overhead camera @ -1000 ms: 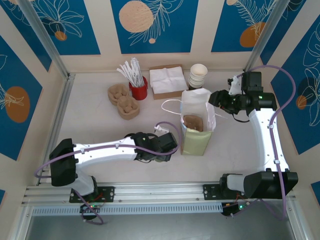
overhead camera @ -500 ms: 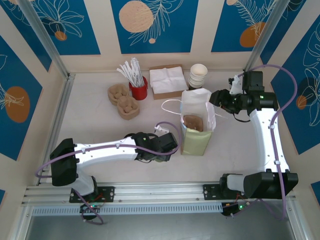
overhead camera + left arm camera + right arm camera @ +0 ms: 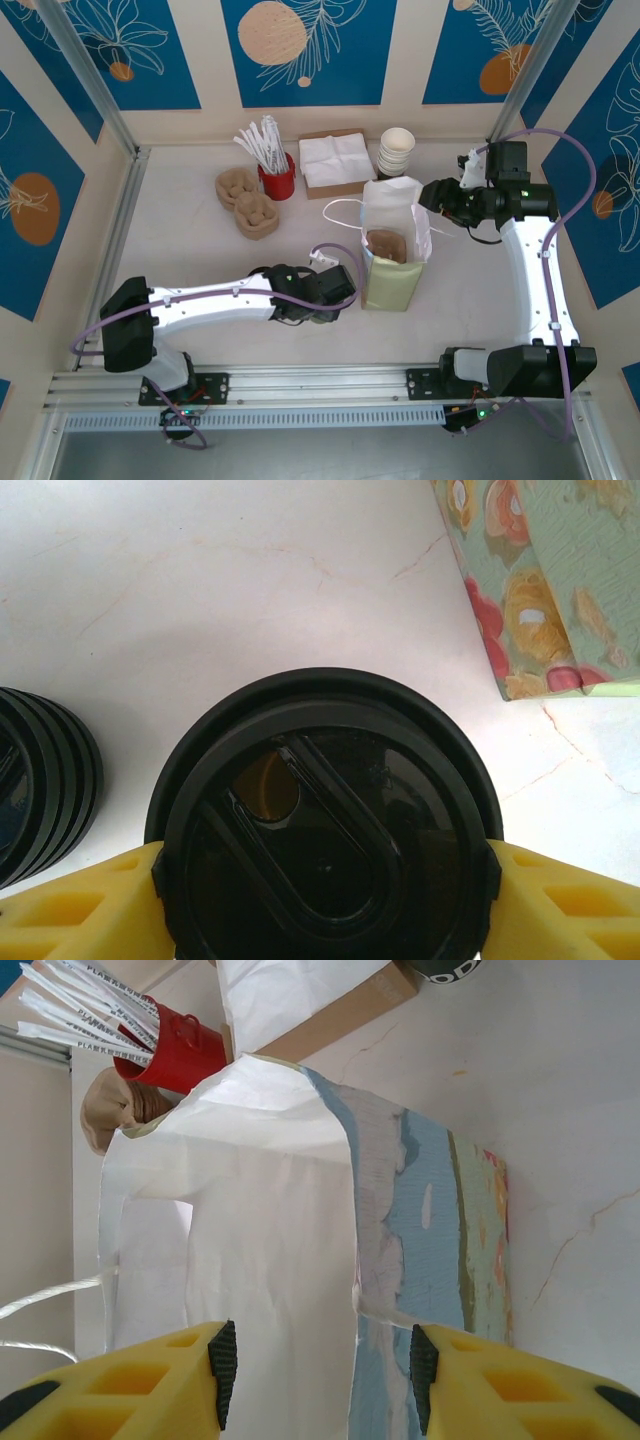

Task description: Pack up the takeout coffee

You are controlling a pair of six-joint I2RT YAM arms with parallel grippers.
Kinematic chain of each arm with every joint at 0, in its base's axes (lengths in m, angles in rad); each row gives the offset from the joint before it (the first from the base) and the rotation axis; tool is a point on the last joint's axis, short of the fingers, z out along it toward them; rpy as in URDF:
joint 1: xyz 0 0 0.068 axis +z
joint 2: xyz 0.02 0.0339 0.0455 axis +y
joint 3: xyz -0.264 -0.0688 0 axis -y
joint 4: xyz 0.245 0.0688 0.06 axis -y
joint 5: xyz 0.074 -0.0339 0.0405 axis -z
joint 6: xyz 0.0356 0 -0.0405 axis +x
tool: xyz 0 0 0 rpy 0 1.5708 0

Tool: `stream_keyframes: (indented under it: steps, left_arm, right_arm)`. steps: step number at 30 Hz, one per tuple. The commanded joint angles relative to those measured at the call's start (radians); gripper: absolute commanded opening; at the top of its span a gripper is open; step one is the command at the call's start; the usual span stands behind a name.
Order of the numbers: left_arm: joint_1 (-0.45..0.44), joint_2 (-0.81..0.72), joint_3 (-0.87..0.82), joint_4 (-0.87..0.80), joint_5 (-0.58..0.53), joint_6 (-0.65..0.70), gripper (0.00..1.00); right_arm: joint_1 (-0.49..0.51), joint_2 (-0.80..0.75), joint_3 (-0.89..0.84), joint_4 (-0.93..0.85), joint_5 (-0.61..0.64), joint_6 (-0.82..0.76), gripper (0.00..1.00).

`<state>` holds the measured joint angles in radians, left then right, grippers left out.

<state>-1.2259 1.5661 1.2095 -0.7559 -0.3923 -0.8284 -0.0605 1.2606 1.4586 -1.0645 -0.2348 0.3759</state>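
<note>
The takeout coffee (image 3: pixel 325 830) stands on the table, its round black lid seen from above in the left wrist view. My left gripper (image 3: pixel 325 880) is shut on it, a yellow finger pressed against each side of the lid. In the top view the left gripper (image 3: pixel 320 295) sits just left of the paper bag (image 3: pixel 395 270) and covers the cup. My right gripper (image 3: pixel 315 1360) is open at the bag's top edge, with the white inner wall and rim of the bag (image 3: pixel 300 1210) between its spread fingers. From above, the right gripper (image 3: pixel 432 200) is at the bag's right rim.
A stack of black lids (image 3: pixel 40 770) stands just left of the coffee. A brown carrier (image 3: pixel 386 245) lies inside the bag. At the back are lidless cups (image 3: pixel 396 152), a napkin box (image 3: pixel 337 160), a red cup of straws (image 3: pixel 277 175) and brown pulp trays (image 3: pixel 247 200).
My left gripper's jaws have closed in on the coffee lid. Both arms have stayed almost where they were.
</note>
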Motion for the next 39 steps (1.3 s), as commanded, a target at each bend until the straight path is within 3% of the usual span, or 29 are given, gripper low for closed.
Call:
stream_keyframes:
  steps: [1, 19, 26, 31, 39]
  left_arm:
    - [0.006, -0.002, 0.025, -0.029, 0.037, 0.017, 0.65]
    - [0.007, -0.136, 0.366, -0.304, -0.052, 0.121, 0.65]
    - [0.006, -0.187, 0.503, -0.367, -0.011, 0.184, 0.65]
    - [0.006, -0.202, 0.605, -0.387, 0.026, 0.224, 0.65]
    - [0.007, -0.161, 0.781, -0.375, 0.072, 0.296, 0.68]
  right_arm:
    - [-0.007, -0.013, 0.006, -0.017, -0.041, 0.035, 0.52]
    - [-0.021, -0.097, -0.085, 0.027, -0.071, 0.185, 0.52]
    - [-0.023, -0.113, -0.122, 0.041, -0.062, 0.226, 0.5]
    - [-0.022, -0.136, -0.155, 0.071, -0.07, 0.273, 0.45]
    - [-0.022, -0.258, -0.337, 0.244, -0.151, 0.489, 0.25]
